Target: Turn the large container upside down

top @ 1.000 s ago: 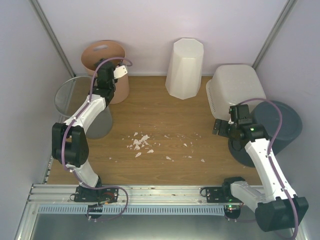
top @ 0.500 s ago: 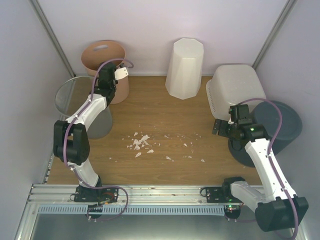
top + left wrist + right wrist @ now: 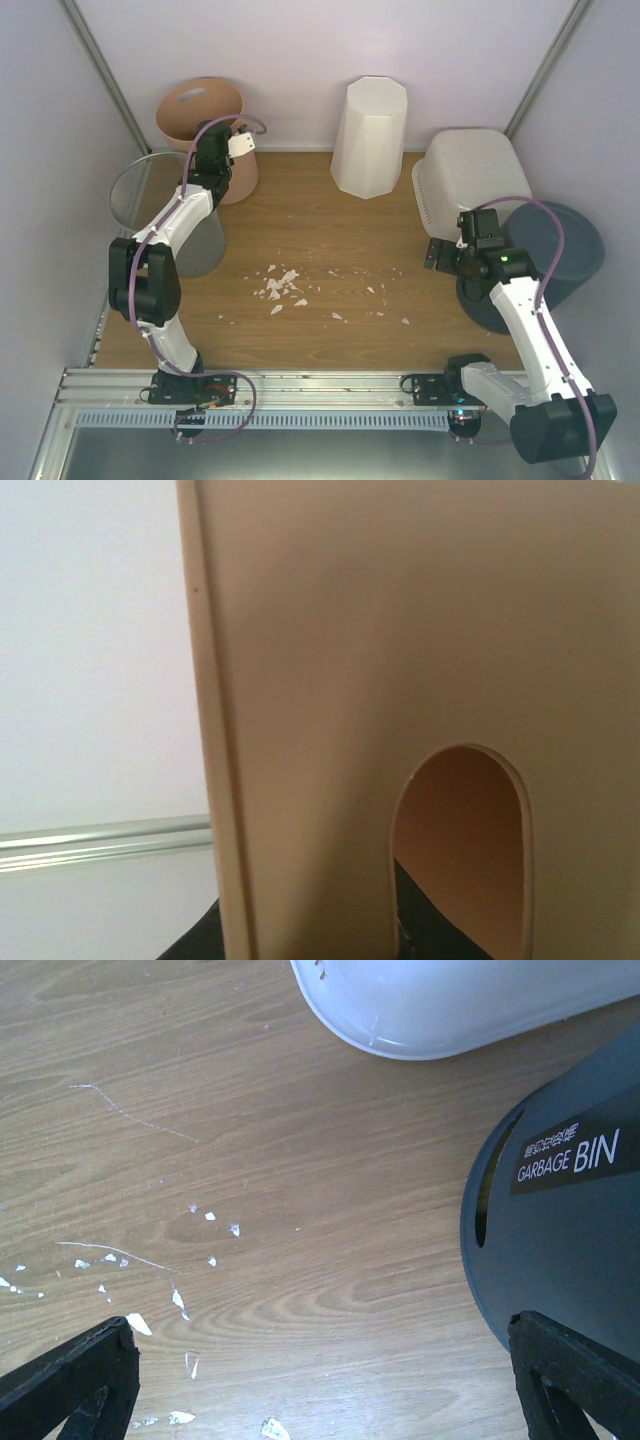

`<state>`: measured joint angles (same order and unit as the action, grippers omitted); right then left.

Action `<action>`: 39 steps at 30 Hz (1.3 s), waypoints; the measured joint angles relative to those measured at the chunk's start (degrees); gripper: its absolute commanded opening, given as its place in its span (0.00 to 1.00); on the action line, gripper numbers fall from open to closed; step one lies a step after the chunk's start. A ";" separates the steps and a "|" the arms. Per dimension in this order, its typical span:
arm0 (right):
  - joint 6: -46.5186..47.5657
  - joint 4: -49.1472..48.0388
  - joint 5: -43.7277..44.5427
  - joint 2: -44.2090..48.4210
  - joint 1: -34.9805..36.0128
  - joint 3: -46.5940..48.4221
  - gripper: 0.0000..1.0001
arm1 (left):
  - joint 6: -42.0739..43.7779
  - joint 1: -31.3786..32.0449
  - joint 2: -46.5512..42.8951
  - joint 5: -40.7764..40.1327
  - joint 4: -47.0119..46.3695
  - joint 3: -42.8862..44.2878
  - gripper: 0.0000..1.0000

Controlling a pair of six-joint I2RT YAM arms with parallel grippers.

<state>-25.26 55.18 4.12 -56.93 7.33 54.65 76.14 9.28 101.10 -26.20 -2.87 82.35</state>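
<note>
The large container [image 3: 470, 178] is set bottom up, its long axis running near to far. The right claw [image 3: 320, 1360] is spread wide and empty. Whether the left claw [image 3: 232, 140], at the peach bin [image 3: 196, 106], is spread or closed cannot be told.

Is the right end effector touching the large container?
Apart. The right wrist view shows bare table between the right end effector and the large container.

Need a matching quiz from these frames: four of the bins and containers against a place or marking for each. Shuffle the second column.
Things:
1. large container
2. tall white bin
3. peach bin
4. dark grey bin

Descriptions:
A. lettered GARBAGE BIN
B. back left corner
C. back centre, against the wall
D. back right, translucent white

Pairs: 1-D, 2-C, 3-B, 4-A
</note>
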 measured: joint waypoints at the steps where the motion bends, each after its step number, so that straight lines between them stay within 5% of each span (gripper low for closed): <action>1: 0.00 0.00 0.00 0.00 0.00 0.00 1.00 | 0.00 0.00 0.02 0.00 0.20 0.15 0.00; 39: 1.44 -0.35 -12.22 4.44 -0.02 10.03 0.98 | -23.15 4.72 -6.58 14.38 33.70 20.63 0.00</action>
<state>-23.81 54.83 -8.10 -52.49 7.31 64.69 52.99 14.00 94.52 -11.81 30.83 102.98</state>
